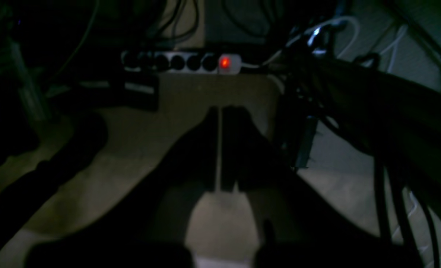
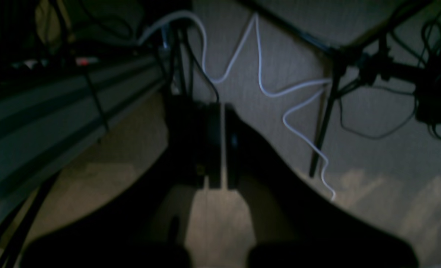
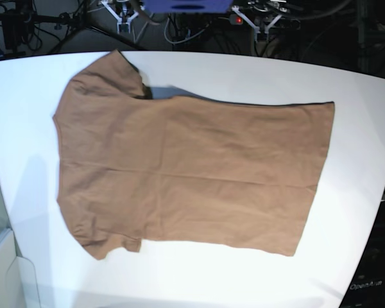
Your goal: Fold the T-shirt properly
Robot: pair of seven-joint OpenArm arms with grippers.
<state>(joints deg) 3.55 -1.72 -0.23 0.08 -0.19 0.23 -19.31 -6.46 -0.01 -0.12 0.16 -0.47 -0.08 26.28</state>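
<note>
The tan T-shirt (image 3: 186, 167) lies spread flat on the white table (image 3: 359, 128) in the base view, sleeves toward the left and hem toward the right. Neither gripper touches it. Both arms hang back beyond the table's far edge. In the dim left wrist view my left gripper (image 1: 219, 111) is shut, its dark fingers pressed together with nothing between them. My right gripper (image 2: 222, 108) is likewise shut and empty, pointing down at the floor. The shirt does not show in either wrist view.
A power strip (image 1: 183, 62) with a lit red switch lies on the floor ahead of the left gripper. Cables (image 2: 265, 85) and stand legs run across the floor under the right gripper. Equipment and wiring (image 3: 192, 16) crowd the space behind the table.
</note>
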